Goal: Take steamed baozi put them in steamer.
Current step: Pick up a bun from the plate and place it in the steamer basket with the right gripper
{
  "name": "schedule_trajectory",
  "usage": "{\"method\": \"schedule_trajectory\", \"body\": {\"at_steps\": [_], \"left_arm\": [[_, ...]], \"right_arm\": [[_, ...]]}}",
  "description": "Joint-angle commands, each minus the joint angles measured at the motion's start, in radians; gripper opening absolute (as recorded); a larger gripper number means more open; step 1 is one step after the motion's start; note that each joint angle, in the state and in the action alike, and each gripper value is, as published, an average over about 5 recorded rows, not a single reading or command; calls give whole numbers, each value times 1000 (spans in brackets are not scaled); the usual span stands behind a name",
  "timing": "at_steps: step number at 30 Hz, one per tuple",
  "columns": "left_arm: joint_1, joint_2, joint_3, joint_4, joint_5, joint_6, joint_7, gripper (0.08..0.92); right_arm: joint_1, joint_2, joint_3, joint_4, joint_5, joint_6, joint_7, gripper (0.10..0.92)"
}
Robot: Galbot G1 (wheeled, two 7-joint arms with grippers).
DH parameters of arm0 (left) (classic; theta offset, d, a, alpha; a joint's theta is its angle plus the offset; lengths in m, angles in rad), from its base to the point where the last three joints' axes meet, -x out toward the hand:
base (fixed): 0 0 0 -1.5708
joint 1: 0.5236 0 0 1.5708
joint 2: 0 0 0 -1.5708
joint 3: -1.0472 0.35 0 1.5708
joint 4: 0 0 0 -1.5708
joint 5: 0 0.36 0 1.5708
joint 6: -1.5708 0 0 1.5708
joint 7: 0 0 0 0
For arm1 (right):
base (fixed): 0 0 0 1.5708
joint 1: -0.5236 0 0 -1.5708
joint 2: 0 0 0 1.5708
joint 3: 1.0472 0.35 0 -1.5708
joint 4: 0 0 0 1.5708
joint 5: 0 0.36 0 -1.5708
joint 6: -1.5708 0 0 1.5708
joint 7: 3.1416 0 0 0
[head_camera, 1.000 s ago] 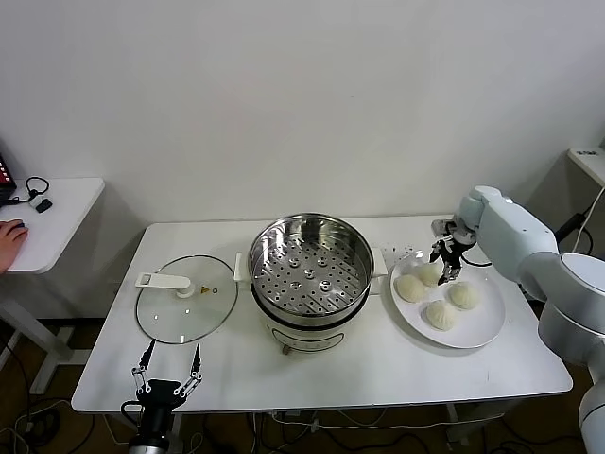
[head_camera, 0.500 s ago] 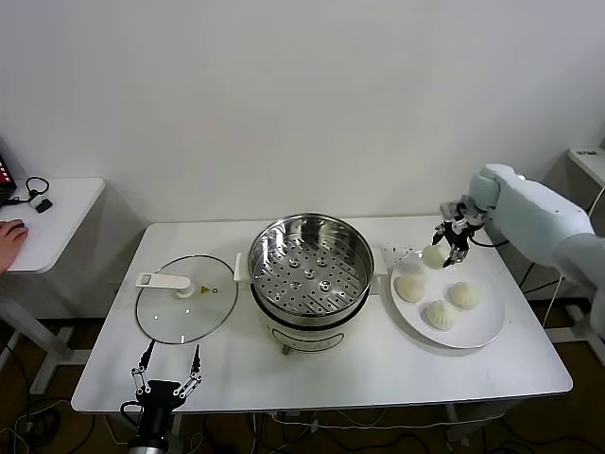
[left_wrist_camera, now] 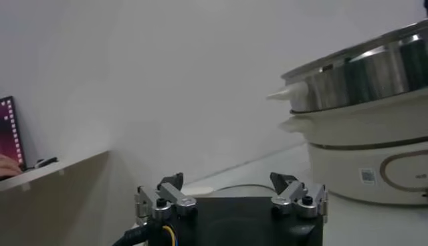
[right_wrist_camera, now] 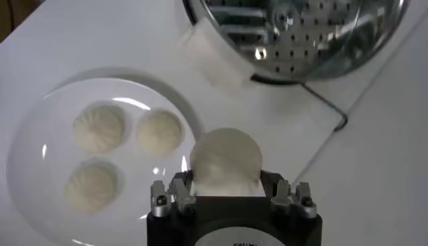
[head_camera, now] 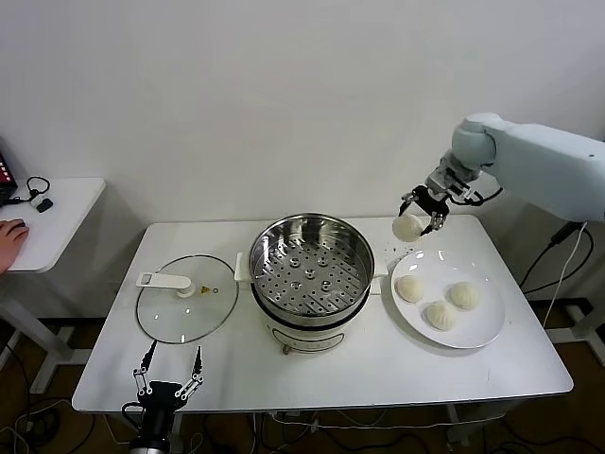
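The right gripper (head_camera: 417, 221) is now carrying one bun (head_camera: 407, 227) clamped between its jaws, lifted clear of the plate (head_camera: 482, 327) where it was sitting a second ago. The bun is hanging in the air between plate and steamer (head_camera: 311, 268), just beside the pot's right rim. Three buns are remaining on the plate; the perforated tray is holding none yet. Judgement: pick is done, transfer is under way, release over the tray comes next. The left gripper (head_camera: 168, 386) is idling at the table's near edge, jaws spread and empty, below the glass lid (head_camera: 186, 292).
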Motion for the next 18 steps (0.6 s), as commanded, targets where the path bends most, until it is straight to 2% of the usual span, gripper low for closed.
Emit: {"method": "schedule_trajectory", "body": {"at_steps": [1, 11, 18], "left_arm": [[0, -34, 1, -2, 3, 1, 0, 823], [1, -36, -5, 1, 2, 0, -2, 823], [-2, -38, -5, -7, 0, 4, -2, 823]], "right_arm": [[164, 121, -122, 110, 4, 242, 84, 679], [55, 316, -40, -20, 23, 291, 95, 679], [-73, 421, 17, -188, -11, 330, 94, 679]]}}
